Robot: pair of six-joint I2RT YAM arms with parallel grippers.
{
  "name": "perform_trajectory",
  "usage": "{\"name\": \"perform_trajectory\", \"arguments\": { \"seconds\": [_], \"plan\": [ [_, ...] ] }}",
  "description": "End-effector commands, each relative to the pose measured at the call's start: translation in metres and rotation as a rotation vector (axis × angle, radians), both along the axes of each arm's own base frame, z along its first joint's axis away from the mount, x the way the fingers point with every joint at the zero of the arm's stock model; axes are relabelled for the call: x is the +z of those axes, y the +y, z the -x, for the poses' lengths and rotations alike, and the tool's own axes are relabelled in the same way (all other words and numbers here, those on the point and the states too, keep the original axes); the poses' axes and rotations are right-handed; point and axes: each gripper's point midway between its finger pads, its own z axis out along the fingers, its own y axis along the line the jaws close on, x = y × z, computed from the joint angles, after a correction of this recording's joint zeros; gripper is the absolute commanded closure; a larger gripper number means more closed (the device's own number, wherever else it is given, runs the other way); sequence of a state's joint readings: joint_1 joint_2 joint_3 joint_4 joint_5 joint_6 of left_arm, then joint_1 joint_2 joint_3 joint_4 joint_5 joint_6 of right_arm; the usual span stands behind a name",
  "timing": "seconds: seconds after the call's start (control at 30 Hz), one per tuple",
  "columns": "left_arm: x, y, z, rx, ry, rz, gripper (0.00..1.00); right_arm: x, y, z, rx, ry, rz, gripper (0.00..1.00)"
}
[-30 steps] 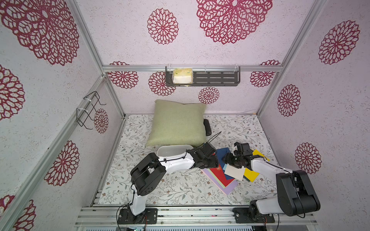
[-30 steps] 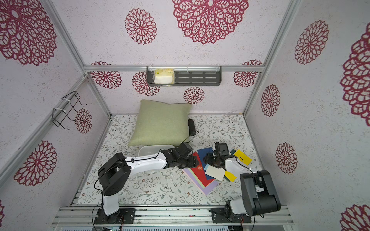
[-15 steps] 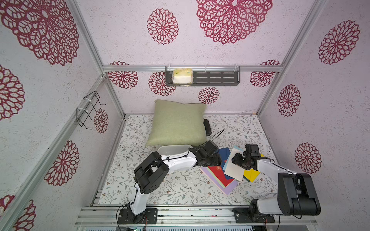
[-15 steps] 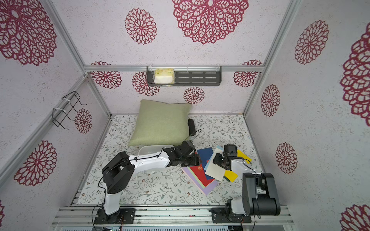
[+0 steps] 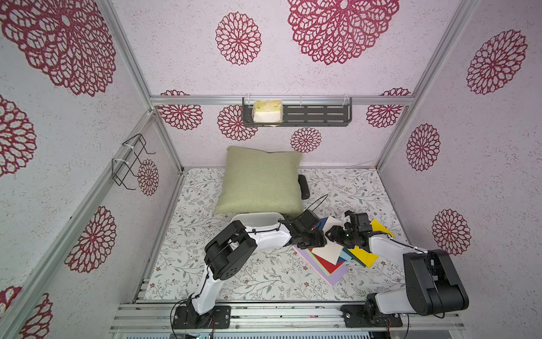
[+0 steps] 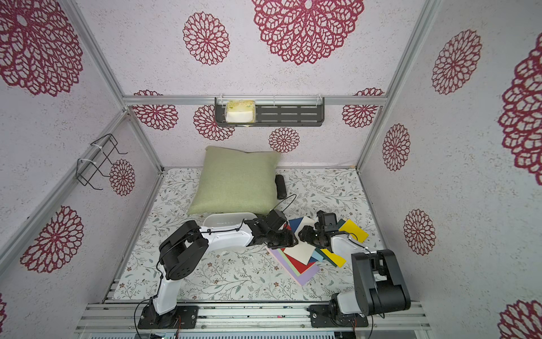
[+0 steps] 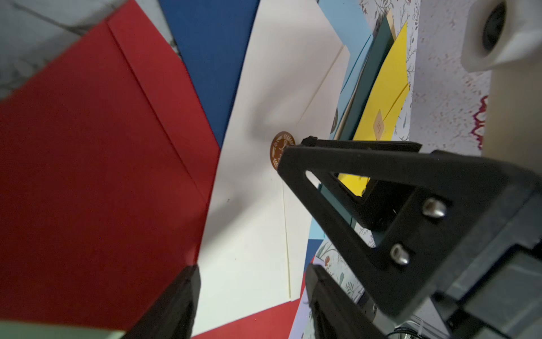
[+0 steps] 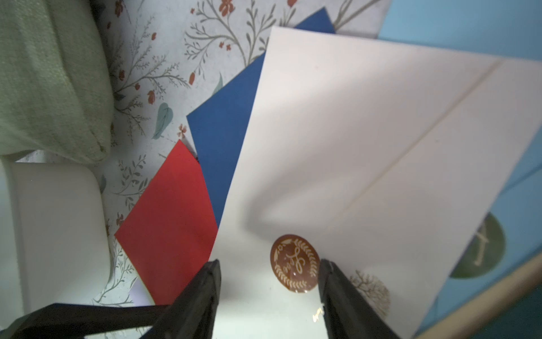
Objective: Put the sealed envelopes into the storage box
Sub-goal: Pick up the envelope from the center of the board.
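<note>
The right end effector (image 8: pixel 269 264) hangs low over the cream envelope (image 8: pixel 352 132) with its jaws spread, one finger on each side of the round gold seal (image 8: pixel 294 262). Whether the tips press on the paper cannot be told. The left end effector (image 7: pixel 252 273) comes at the cream envelope from the opposite side. Its jaws also stand apart, over the envelope's corner. In both top views the two end effectors are almost tip to tip above that envelope (image 5: pixel 327 254).

The cream envelope lies on top of a fanned pile of sealed envelopes (image 6: pixel 296 261) on the worktop (image 5: pixel 234 278). A red envelope (image 8: pixel 173 229) and a navy envelope (image 8: pixel 225 123) stick out from under it on the left arm's side. A light blue envelope (image 8: pixel 469 17) and a yellow envelope (image 7: pixel 387 88) show on the right arm's side. A lilac envelope (image 5: pixel 331 276) juts out from the bottom of the pile toward the arm bases.

The storage box (image 5: pixel 255 217) sits apart from the cream envelope, past the left wrist and partly hidden by the left forearm. A green cushion (image 5: pixel 261 180) lies just beyond the box.
</note>
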State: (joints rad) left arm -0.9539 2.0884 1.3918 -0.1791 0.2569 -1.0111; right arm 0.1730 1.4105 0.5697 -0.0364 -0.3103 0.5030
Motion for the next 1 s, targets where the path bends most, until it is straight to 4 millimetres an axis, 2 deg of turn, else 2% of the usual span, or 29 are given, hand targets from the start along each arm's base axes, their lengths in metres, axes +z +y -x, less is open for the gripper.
{"name": "perform_trajectory", "arguments": {
  "seconds": [0.0,0.27,0.47,0.63,0.73,0.97],
  "plan": [
    [-0.014,0.001,0.004,0.004,0.037,0.000,0.36,-0.015,0.006,0.018,0.006,0.080,-0.026,0.40],
    [-0.022,0.002,0.008,0.009,0.076,-0.001,0.38,-0.021,0.004,0.021,0.006,0.087,-0.017,0.40],
    [-0.001,0.035,-0.016,0.057,-0.098,-0.167,0.33,-0.025,0.002,0.024,0.007,0.091,-0.003,0.39],
    [-0.014,0.029,-0.018,0.043,-0.083,-0.159,0.33,-0.026,0.002,0.024,0.011,0.091,-0.002,0.39],
    [-0.023,0.021,-0.013,0.027,-0.052,-0.133,0.33,-0.028,0.001,0.025,0.012,0.095,0.005,0.39],
    [-0.019,-0.001,-0.002,-0.013,0.011,0.005,0.34,-0.035,0.002,0.028,0.017,0.110,0.003,0.39]
  ]
}}
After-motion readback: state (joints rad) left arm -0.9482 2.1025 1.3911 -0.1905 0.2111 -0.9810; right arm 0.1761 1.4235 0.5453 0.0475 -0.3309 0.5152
